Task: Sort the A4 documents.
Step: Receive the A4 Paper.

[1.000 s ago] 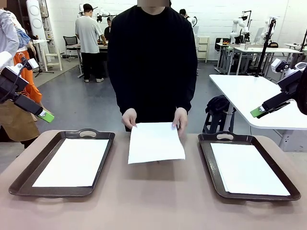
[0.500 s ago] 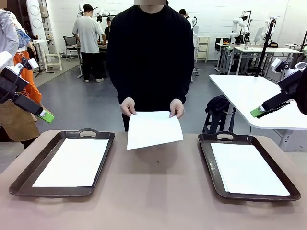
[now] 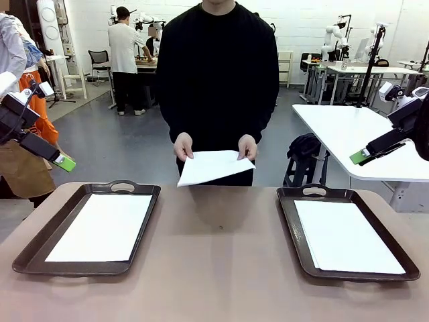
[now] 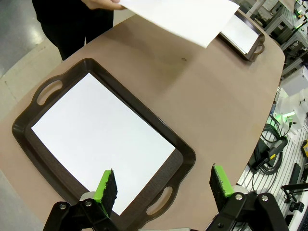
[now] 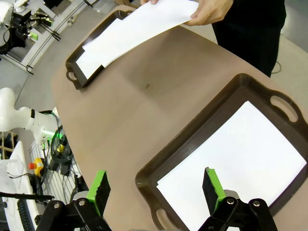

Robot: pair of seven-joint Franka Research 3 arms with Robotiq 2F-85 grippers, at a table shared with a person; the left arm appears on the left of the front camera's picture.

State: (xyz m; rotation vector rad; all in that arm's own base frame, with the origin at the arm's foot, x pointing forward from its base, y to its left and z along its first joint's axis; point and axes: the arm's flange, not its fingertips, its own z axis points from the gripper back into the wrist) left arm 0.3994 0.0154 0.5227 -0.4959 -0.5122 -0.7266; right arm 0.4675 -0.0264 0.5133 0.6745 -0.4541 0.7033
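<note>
The person at the far side of the table [image 3: 221, 268] is holding a white A4 sheet [image 3: 213, 166] clear of the tabletop: a second ago it was already in the person's hands near the table's far edge between the two trays, half a second ago it was being raised a little, and now it hangs in the air in front of the person's body, pinched at its far corners by the person's hands [image 3: 183, 145]. The remaining documents are in place, one sheet [image 3: 100, 227] lying flat in the left tray [image 3: 40, 247] and a few stacked sheets flat in the right tray [image 3: 305, 258] (each sheet sits inside its tray's rim with brown border showing around it). Neither arm has moved over that second: the left gripper [image 4: 163, 185] hovers above the near end of the left tray with its jaws wide apart and nothing between them, and the right gripper [image 5: 156, 190] hovers likewise over the near end of the right tray, spread open and empty. With the sheet raised and offered over the middle of the table, the likely meaning is a handover, so one arm will probably have to reach in, take the thin paper by an edge and carry it to the proper tray, though which tray suits it cannot be told from here
</note>
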